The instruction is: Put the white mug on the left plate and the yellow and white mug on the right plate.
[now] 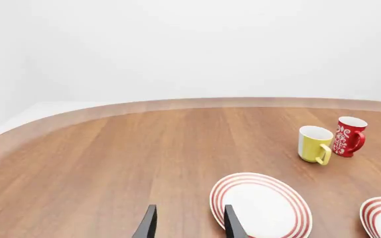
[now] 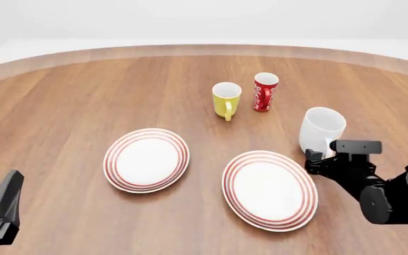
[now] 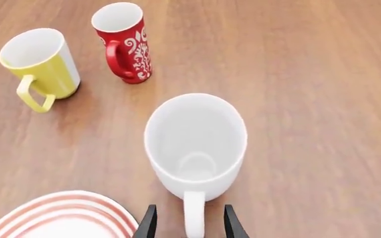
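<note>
Straddling the white mug (image 3: 196, 144) handle, the right gripper (image 3: 186, 224) fingers gape, gripping nothing; next, closing on it. Left gripper (image 1: 186, 224) open, idle.

Fixed front view high, wrist views low, sharing yellow and white mug (image 1: 315, 144)

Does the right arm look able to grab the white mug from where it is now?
Probably yes. The right pincer is open with the white mug's handle between its fingers, and the mug stands upright on the table, apart from the other cups.
</note>
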Controlling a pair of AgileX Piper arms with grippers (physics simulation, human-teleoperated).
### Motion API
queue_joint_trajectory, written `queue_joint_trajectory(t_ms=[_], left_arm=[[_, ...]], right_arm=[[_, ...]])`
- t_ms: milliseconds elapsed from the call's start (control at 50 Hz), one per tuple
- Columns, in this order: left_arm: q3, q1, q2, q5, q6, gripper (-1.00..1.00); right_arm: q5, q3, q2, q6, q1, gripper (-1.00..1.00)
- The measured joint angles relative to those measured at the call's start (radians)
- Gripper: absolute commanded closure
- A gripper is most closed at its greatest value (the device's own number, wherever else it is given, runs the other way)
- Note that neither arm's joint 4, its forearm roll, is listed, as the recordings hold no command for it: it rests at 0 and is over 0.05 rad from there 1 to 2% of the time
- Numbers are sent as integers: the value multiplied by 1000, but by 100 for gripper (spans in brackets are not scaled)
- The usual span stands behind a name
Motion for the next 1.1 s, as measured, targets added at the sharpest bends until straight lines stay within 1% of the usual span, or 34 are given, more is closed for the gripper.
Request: queue_joint_trajectory(t_ms=[360, 580, 780, 1100], left_arm=[[0, 0, 0, 0, 0, -100], [0, 0, 0, 0, 0, -100], [0, 0, 0, 0, 0, -100], [0, 0, 0, 0, 0, -100]], right_arm=[[-1, 14, -12, 10, 6, 100], [35, 26, -85, 16, 5, 100], [113, 41, -220, 17, 4, 100], [298, 62, -495, 14, 27, 100]])
